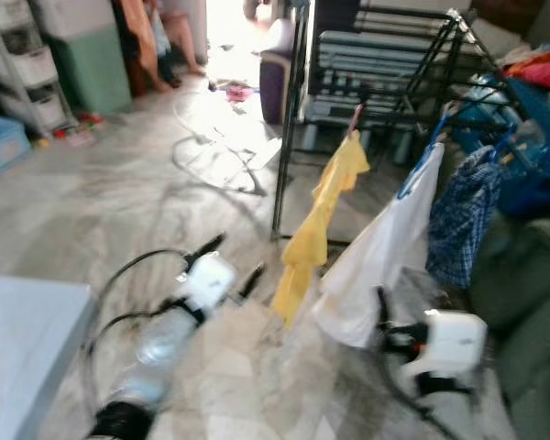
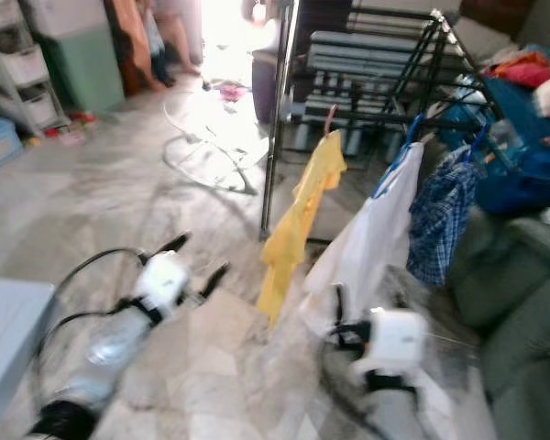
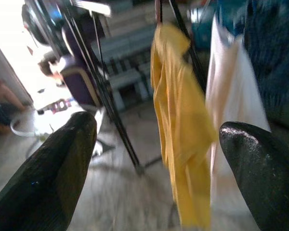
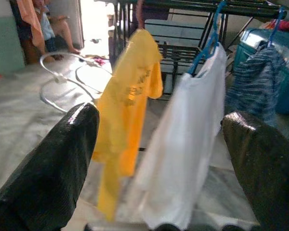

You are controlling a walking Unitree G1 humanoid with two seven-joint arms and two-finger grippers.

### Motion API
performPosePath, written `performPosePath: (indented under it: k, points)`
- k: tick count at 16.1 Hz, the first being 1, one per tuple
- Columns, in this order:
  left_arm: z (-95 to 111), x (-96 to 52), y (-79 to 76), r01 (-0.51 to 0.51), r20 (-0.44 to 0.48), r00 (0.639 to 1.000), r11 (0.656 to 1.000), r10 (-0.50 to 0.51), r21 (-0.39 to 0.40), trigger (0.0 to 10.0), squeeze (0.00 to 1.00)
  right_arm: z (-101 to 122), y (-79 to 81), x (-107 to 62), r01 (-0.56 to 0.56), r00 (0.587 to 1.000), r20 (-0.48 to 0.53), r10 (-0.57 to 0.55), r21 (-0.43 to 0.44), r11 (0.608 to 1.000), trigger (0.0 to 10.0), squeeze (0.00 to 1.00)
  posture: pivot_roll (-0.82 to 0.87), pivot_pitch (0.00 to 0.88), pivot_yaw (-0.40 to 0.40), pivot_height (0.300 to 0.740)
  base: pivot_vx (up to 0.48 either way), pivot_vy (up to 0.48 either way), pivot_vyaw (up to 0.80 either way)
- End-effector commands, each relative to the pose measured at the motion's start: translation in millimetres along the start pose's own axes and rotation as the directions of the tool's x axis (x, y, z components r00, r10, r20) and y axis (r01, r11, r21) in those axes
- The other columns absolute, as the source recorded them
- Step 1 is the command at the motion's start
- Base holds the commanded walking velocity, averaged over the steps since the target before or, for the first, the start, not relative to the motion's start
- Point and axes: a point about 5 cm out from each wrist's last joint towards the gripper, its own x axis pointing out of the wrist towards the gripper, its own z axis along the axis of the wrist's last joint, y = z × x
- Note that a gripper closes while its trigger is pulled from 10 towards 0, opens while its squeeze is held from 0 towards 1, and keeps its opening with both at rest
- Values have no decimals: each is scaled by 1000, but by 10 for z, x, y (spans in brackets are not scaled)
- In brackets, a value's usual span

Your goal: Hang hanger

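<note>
Garments hang in a row on a black drying rack (image 1: 385,55) ahead of us: a yellow shirt (image 1: 323,220) on a reddish hanger (image 1: 355,119), a white shirt (image 1: 385,247) on a blue hanger (image 4: 206,45), and a blue checked shirt (image 1: 463,220) on another blue hanger (image 4: 278,17). All three hangers sit hooked on the rack's rail, with the white shirt between the other two.

Our left gripper (image 1: 227,264) reaches forward low over the marble floor (image 1: 101,202), short of the yellow shirt, its fingers (image 3: 53,168) spread wide with nothing between them. Our right gripper (image 4: 159,168) sits in front of the white shirt, its fingers (image 4: 53,163) likewise parted and holding nothing; through the gap we see the yellow and white shirts side by side.

Farther back, a white fan stand (image 1: 215,147) lies on the floor, plastic drawers (image 1: 23,64) stand at the left, and a person's legs (image 1: 179,41) show near the bright doorway.
</note>
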Motion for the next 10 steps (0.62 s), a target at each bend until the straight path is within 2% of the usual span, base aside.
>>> performPosePath:
  k: [1,4,6,8,10]
  points:
    - [78,89,-72,33,26,999,999,-32,-23,10000,0,15,-107,-11,32,999,5,-32,-26,999,10000,0,33,19,-35,740,0,0,-800]
    - [97,121,-119,62,38,997,997,-60,-50,10000,0,26,-137,5,35,999,10,-35,-35,999,10000,0,31,18,-38,740,0,0,-800]
    - [92,119,-124,66,36,997,996,-64,-55,10000,0,30,-140,4,37,999,11,-36,-37,999,10000,0,31,15,-38,740,246,0,-800]
    - [86,118,-126,71,33,997,996,-69,-61,10000,0,36,-131,10,37,999,14,-36,-37,999,10000,0,29,15,-34,740,242,0,-519]
    - [77,129,-128,75,27,997,995,-73,-65,10000,0,24,-117,4,40,999,13,-39,-33,999,10000,0,26,19,-27,740,146,0,0]
